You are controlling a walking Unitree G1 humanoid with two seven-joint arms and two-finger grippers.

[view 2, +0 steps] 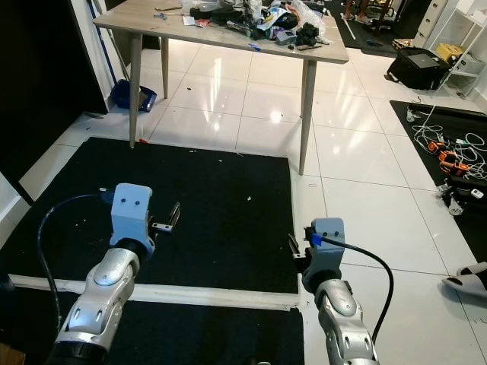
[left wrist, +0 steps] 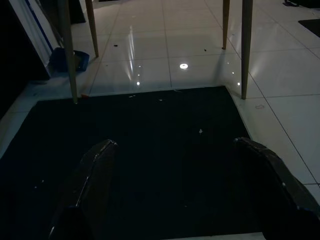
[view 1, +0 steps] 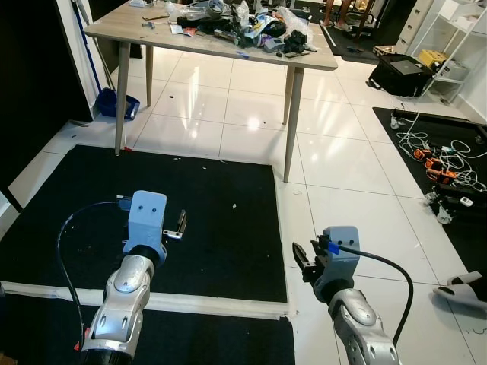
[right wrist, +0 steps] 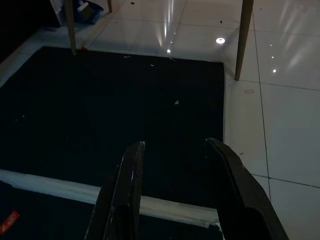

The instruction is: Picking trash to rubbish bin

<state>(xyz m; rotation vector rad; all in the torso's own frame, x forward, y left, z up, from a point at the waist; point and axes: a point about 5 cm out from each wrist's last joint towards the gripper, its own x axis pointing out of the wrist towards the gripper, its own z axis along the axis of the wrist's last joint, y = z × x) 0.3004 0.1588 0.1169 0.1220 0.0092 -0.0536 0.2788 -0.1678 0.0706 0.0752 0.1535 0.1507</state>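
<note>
Two grippers: the left gripper (view 1: 181, 224) and the right gripper (view 1: 302, 258), each with its two black fingers apart. One counter (view 1: 114, 30) on four visible legs, its far end heaped with clutter too tangled to count. Several black mats, among them one mat (view 1: 213, 213) under the grippers, another mat (view 1: 426, 129) on the right. One blue dustpan (view 1: 114, 103). One black case (view 1: 402, 74).

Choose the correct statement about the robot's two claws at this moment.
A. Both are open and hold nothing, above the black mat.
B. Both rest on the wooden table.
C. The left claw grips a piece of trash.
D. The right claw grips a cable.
A: in the wrist views the left claw and the right claw each have their fingers spread with nothing between them, over the black mat.
</note>
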